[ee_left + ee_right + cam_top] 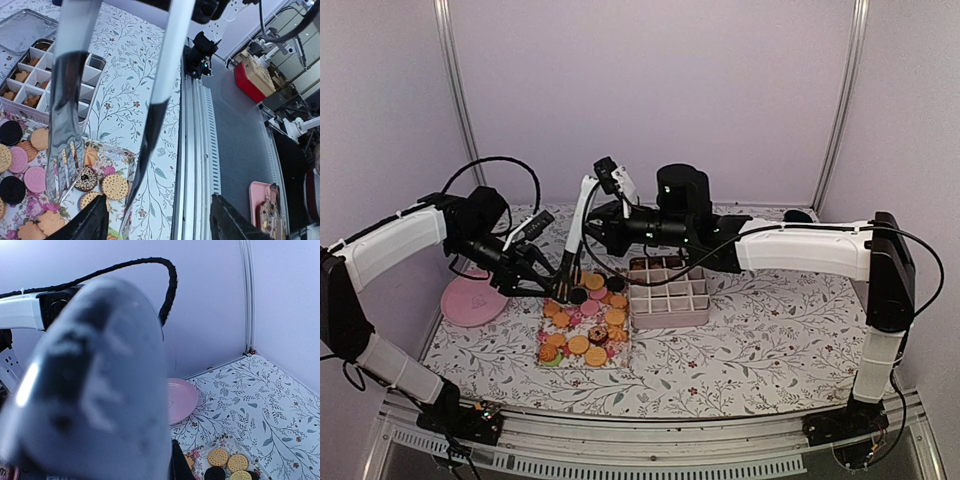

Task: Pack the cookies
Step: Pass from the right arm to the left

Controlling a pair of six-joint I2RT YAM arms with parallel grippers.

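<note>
The cookies [585, 325] lie on a floral tray [552, 358], mostly orange-tan with some black and pink. Metal tongs [577, 228] slant down over them, arms spread. In the left wrist view the forked tongs tip [62, 175] sits beside a chocolate-topped cookie [86, 179]. My right gripper [600, 228] is shut on the tongs' upper part, and the tongs [100, 390] fill its wrist view as a grey blur. My left gripper [159, 201] hovers low by the tongs' tips, fingers apart, one arm of the tongs between them. The divided box [668, 292] holds brown cookies in several cells [31, 100].
A pink plate [473, 300] rests at the table's left, also in the right wrist view [181, 400]. A clear lid [22, 30] lies behind the box. The metal rail [196, 150] marks the near table edge. Walls close in the back and sides.
</note>
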